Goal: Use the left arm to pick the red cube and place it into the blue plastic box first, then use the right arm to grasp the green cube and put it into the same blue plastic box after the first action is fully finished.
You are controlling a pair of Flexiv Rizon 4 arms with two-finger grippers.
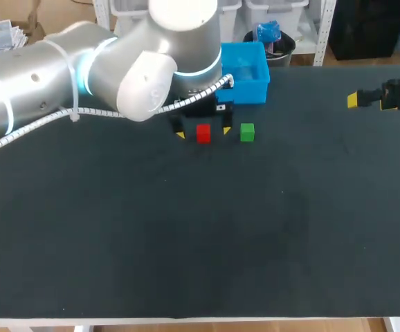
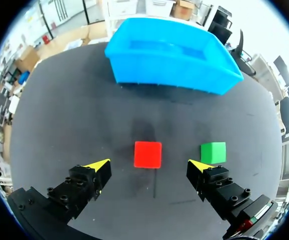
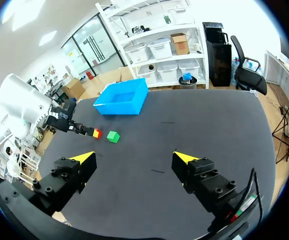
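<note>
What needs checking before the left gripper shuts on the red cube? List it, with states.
1. Left gripper open: ok.
2. Red cube centred between its fingers: ok.
3. Green cube clear of the nearer finger: ok, though close beside it.
4. Gripper low enough to pinch the cube: cannot tell.
5. Blue plastic box open-topped, nothing seen inside: ok.
6. Right gripper open and far from both cubes: ok.
</note>
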